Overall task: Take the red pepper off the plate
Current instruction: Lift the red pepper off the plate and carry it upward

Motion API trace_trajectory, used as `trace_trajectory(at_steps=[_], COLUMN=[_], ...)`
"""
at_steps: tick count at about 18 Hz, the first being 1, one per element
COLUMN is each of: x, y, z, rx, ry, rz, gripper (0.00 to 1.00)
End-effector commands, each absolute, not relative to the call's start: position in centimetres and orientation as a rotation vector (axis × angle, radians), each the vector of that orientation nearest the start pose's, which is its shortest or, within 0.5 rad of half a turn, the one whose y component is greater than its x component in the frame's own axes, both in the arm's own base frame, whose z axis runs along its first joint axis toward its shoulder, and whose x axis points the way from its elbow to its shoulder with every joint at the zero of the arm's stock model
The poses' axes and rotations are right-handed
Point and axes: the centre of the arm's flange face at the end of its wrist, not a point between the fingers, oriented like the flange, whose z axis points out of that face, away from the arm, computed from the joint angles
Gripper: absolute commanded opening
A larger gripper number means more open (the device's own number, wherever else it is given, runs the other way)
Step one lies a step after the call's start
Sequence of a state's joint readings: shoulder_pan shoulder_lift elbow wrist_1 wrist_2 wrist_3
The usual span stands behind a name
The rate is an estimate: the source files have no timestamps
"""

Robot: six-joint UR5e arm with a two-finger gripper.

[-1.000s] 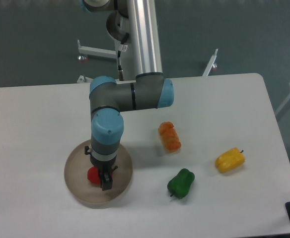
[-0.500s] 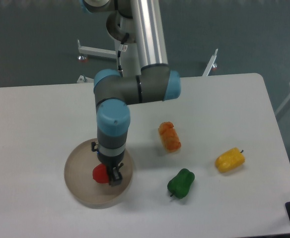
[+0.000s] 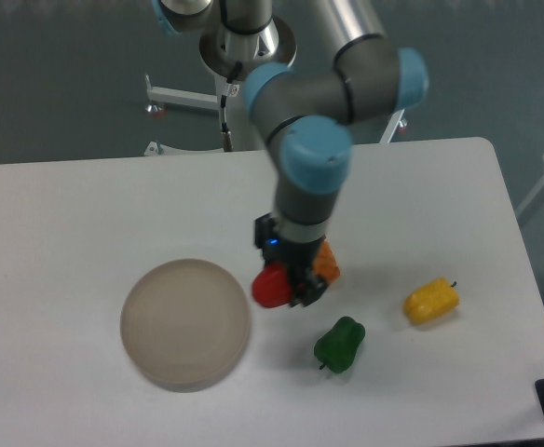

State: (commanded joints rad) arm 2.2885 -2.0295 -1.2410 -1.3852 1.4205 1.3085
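The red pepper [image 3: 269, 287] is small and glossy red. It hangs in my gripper [image 3: 289, 287], which is shut on it, in the air just right of the plate. The plate [image 3: 185, 323] is a round beige-tan dish at the front left of the table, with nothing on it. The gripper's fingers are dark and partly hidden behind the pepper.
An orange ridged pepper [image 3: 326, 264] lies just behind the gripper, mostly hidden by it. A green pepper [image 3: 339, 345] lies to the front right of the gripper. A yellow pepper [image 3: 431, 302] lies further right. The table's right edge is near the yellow pepper.
The gripper has lifted the red pepper off the plate and carried it up and to the right. The plate is now bare.
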Motion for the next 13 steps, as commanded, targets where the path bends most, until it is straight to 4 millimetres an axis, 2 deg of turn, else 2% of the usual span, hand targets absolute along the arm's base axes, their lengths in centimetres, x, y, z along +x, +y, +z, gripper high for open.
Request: trace_trajectory(at_steps=[1,4,6,8,13], x=[-34.9,-38.7,-41.5,-42.3,-42.5], y=[60.3,58.0,55.8,55.3,55.9], z=[39.7,39.2,38.5,37.5,37.1], rx=[-2.865,-2.838,-2.877,-2.92,-2.88], ry=[0.851,0.965,0.991,1.126,1.126], rz=[-0.053,-0.039,-0.049,-0.027,-0.045], gripper=[0.21,0.21,0.21,0.21,0.19])
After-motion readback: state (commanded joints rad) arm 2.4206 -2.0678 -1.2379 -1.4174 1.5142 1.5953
